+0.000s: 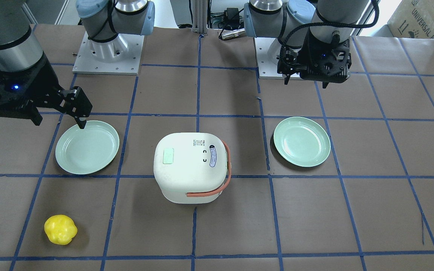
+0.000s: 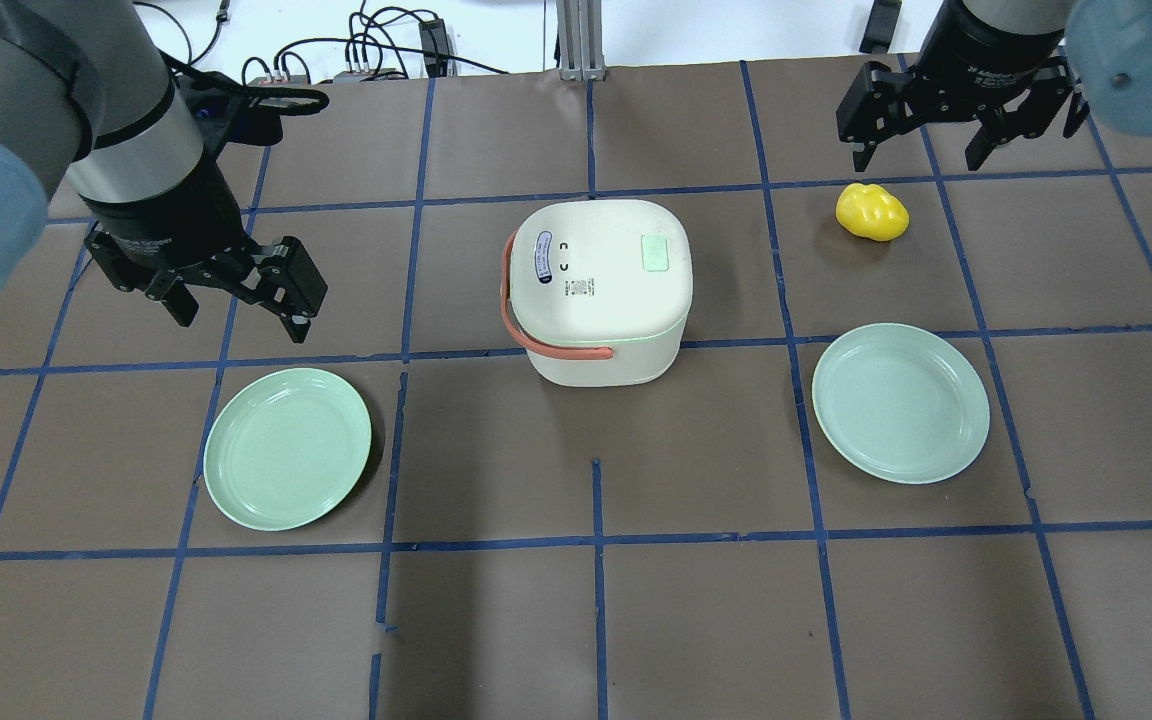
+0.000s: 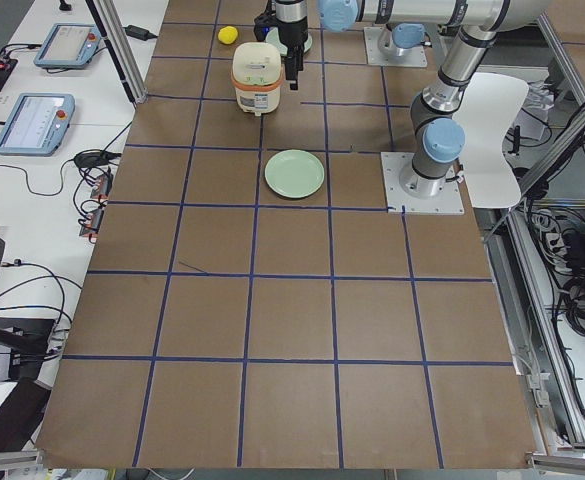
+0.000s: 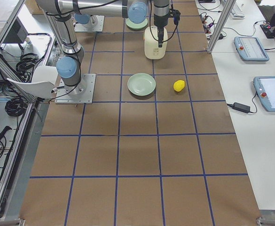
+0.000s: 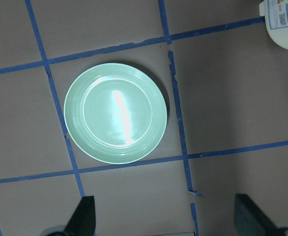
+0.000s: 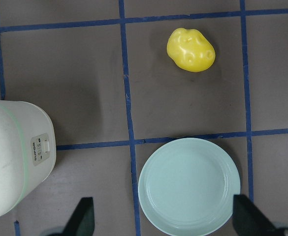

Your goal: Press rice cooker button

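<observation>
right claw (image 2: 921, 150) (fingers spread) hovers well apart from rice cooker (image 2: 601, 290).

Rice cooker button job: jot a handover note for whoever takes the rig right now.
Left gripper: open, empty, in the air beside the rice cooker.
Right gripper: open, empty, near the yellow pepper.
Cooker: mid-table, lid shut, between the left plate and the right plate.
Done: nothing; neither gripper touches the cooker.
Left: reach in and press the front-panel button.
</observation>
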`<state>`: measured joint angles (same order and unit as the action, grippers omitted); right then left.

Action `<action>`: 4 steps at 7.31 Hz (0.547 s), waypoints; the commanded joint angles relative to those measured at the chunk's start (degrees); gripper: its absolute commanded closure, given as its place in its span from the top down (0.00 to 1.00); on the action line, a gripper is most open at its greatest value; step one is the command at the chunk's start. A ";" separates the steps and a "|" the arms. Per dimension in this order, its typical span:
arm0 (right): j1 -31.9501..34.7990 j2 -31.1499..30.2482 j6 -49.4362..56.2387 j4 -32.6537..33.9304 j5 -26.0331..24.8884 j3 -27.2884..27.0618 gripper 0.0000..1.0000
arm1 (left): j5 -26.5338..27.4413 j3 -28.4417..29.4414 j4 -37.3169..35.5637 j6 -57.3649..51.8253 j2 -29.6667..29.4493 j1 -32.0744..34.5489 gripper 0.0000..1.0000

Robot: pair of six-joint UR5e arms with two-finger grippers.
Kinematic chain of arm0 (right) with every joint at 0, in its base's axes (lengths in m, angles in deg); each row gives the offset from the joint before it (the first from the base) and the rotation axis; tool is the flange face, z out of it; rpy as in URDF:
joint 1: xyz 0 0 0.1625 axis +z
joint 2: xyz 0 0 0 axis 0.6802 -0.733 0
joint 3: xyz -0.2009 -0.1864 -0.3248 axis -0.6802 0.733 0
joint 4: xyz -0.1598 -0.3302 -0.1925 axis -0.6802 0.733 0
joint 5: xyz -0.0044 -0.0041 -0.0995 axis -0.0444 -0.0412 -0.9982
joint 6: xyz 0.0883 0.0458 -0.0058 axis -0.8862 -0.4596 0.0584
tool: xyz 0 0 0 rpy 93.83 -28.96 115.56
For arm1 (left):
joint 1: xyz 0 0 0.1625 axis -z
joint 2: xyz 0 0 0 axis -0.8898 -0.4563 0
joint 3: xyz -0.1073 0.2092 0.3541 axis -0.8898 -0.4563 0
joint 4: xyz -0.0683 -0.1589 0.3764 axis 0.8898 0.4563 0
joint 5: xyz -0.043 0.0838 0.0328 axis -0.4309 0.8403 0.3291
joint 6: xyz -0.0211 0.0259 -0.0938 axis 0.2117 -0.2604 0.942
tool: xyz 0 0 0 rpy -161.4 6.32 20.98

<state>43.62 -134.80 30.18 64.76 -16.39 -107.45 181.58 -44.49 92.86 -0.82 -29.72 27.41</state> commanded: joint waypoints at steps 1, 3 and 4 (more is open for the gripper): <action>0.09 -0.30 0.20 -0.15 3.31 0.24 1.00 | -0.03 0.00 0.05 0.00 0.00 0.00 1.00; 0.79 -2.66 0.81 -0.23 2.73 -0.19 1.00 | -0.03 0.00 0.05 0.09 0.00 0.00 1.00; 1.40 -3.02 0.73 -0.23 2.55 -0.37 1.00 | 0.06 0.00 0.05 0.00 0.00 0.00 1.00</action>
<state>44.35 -136.99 30.79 64.55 -13.72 -107.55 181.57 -44.49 92.91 -0.77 -29.74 27.41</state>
